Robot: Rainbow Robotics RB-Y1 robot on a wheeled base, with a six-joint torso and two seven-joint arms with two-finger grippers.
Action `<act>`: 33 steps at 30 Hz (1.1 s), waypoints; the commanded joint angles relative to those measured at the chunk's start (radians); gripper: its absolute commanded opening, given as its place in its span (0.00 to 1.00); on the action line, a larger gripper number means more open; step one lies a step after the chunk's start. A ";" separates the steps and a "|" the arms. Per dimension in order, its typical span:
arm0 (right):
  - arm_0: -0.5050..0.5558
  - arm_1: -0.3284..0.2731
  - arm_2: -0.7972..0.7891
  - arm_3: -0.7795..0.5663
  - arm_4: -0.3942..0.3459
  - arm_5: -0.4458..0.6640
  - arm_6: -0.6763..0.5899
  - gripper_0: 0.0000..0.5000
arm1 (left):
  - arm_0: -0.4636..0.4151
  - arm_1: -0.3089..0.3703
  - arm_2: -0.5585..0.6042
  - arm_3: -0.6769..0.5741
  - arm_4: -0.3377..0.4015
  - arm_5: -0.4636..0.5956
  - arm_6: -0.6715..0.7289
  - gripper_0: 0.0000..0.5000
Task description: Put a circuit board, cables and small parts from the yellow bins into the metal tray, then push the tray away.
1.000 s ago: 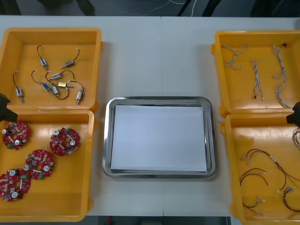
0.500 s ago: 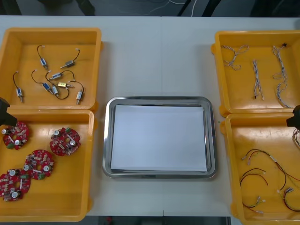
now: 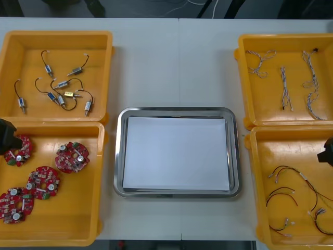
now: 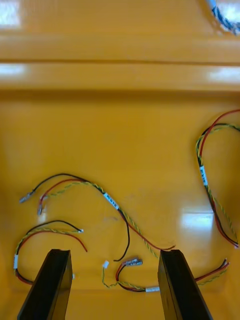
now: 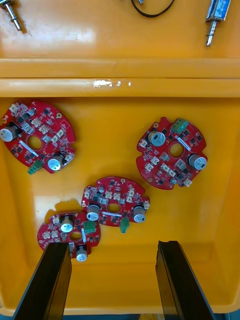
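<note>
We record the metal tray (image 3: 177, 111), white inside, lying mid-worktop (image 3: 177, 62) toward the near edge. Four circuit boards (image 3: 72, 157) lie in the yellow near-left corner bin (image 3: 101, 172). Red and yellow cables (image 3: 283, 179) lie in the near-right corner bin (image 3: 255, 182). Small metal parts (image 3: 61, 99) occupy the far-left corner bin (image 3: 57, 35), and twisted blue and white cables (image 3: 285, 88) the far-right corner bin (image 3: 281, 37). The left fingers (image 5: 50, 280) hang released, spread apart, over the boards' bin. The right fingers (image 4: 52, 285) hang likewise released over the red and yellow cables.
</note>
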 commanded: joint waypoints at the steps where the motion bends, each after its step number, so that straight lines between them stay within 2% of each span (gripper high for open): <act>1: 0.092 -0.041 -0.018 -0.070 -0.018 -0.013 0.034 1.00 | 0.081 -0.042 0.008 -0.055 -0.041 -0.061 -0.071 1.00; 7: 0.134 -0.039 -0.018 -0.073 -0.030 -0.046 0.048 1.00 | 0.153 -0.062 0.006 -0.066 -0.058 -0.136 -0.118 1.00; 14: 0.188 -0.036 -0.007 -0.073 -0.056 -0.135 0.091 1.00 | 0.280 -0.063 0.001 -0.075 -0.061 -0.291 -0.178 1.00; 21: 0.230 -0.038 -0.003 -0.073 -0.067 -0.250 0.238 1.00 | 0.388 -0.062 0.001 -0.075 -0.073 -0.383 -0.275 1.00; 28: 0.281 -0.038 0.003 -0.071 -0.066 -0.363 0.356 1.00 | 0.458 -0.046 -0.045 -0.075 -0.104 -0.490 -0.312 1.00; 33: 0.316 -0.038 0.031 -0.064 -0.043 -0.441 0.428 1.00 | 0.492 -0.029 -0.103 -0.075 -0.159 -0.573 -0.321 1.00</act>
